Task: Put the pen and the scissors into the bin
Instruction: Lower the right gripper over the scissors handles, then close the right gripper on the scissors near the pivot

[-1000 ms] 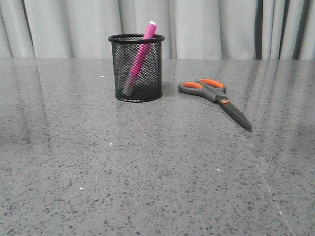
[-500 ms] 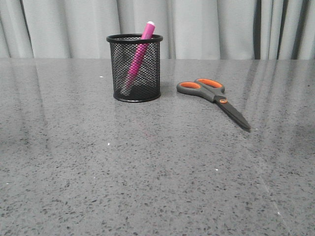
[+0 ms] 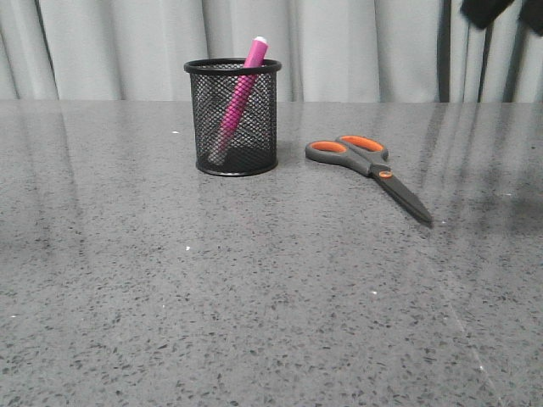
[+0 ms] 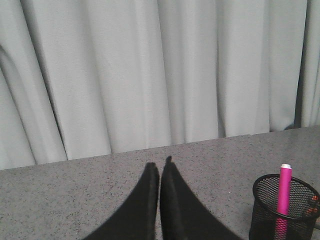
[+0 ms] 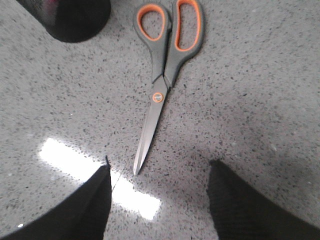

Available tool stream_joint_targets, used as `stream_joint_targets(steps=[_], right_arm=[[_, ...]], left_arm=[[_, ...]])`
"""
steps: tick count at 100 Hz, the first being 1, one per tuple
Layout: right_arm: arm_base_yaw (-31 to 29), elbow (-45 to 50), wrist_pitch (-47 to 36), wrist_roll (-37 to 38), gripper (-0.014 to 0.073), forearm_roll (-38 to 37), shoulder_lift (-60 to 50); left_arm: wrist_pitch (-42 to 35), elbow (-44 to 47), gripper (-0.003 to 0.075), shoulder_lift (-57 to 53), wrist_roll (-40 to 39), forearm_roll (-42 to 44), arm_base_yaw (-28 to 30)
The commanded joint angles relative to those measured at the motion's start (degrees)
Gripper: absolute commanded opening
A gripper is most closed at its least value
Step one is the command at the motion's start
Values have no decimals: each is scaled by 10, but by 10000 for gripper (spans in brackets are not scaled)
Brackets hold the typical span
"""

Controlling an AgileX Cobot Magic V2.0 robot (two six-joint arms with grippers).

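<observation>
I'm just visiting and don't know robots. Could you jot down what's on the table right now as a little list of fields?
pen: pink, leaning inside the bin, cap above the rim
bin: black mesh cup, upright on the table
scissors: blades closed, flat on the table, right of the bin, outside it
left gripper: shut, empty
right gripper: open, above the scissors' blade tip, touching nothing
left to do: scissors into the bin

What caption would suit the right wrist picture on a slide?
Open right gripper poised above closed grey-and-orange scissors lying flat on the speckled grey table, black mesh bin nearby.
</observation>
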Motion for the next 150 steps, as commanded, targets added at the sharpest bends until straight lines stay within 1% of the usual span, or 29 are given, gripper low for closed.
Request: stream_joint_targets(steps=[1, 9, 31, 52, 81, 101, 150], right_arm=[[27, -26, -37, 30, 380, -36, 23], [40, -40, -42, 39, 380, -44, 58], [40, -93, -37, 37, 385, -45, 160], [40, -132, -45, 36, 385, -51, 218], [40, -159, -51, 36, 385, -70, 253], [40, -159, -75, 36, 385, -73, 258], [23, -160, -76, 44, 385, -76, 286]], left_arm=[[-23, -14, -22, -3, -5, -15, -1], [-23, -14, -22, -3, -5, -15, -1], [-23, -14, -22, -3, -5, -15, -1], [-23, -14, -22, -3, -5, -15, -1], [-23, -14, -22, -3, -5, -15, -1], [-23, -14, -22, -3, -5, -15, -1], [-23, -14, -22, -3, -5, -15, -1]])
